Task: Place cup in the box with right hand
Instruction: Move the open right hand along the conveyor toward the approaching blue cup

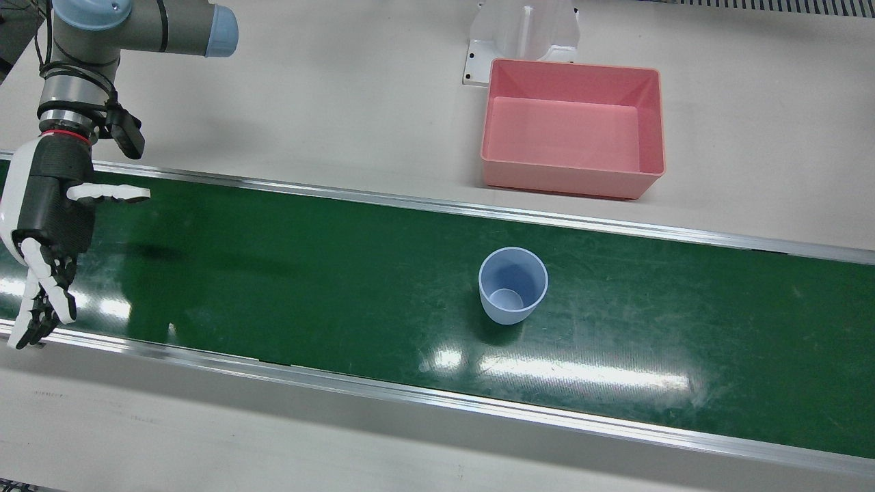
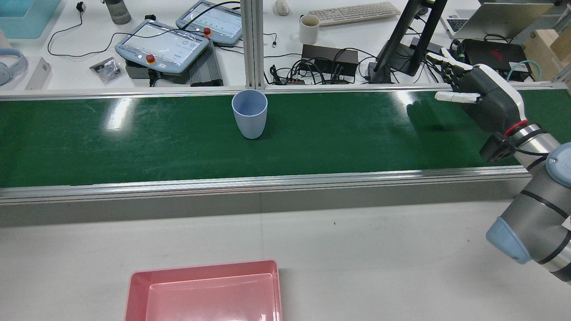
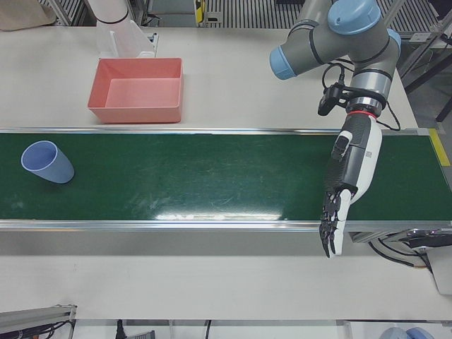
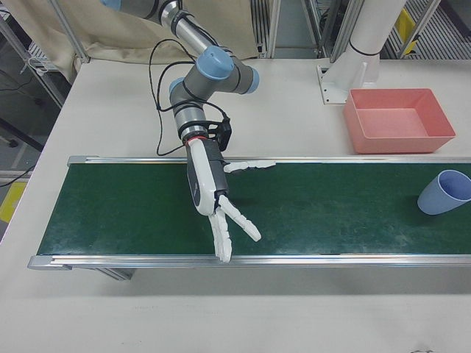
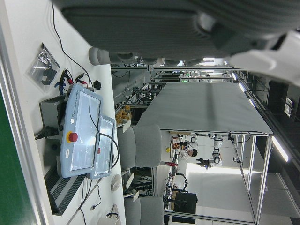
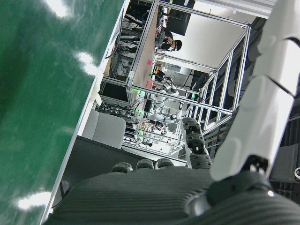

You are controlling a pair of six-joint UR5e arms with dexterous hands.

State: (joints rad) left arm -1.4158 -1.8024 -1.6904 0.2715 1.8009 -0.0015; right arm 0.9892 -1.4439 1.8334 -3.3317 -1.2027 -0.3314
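Green belt [image 1: 273, 273] running across a pale table [image 1: 342, 82]. Cup [image 1: 513, 283] is stood upright on the belt, mouth up, empty, about mid-width. Box [image 1: 567, 179] is set on the table just past the belt's far rail on the robot's side, empty, near the cup but not touching it.

Right hand [image 1: 48, 219] is held over the belt, well apart from the cup: fingers stretched and spread, thumb stuck out sideways, nothing held. Left hand [image 3: 349, 183] is seen over the other end of the belt, fingers extended, also empty.

Handling, as judged:
- Thin-walled plastic cup, taken to be light and fairly stiff; smooth and tapered, so slip downward through a loose grasp is likely.
- Easily tipped or pushed along the glossy belt if nudged before closure.
- Side grasp advised around mid-wall, thumb opposed to fingers; the wider rim above the fingers would act as a stop.
- Moderate squeeze is enough; the wall may flex near the rim.
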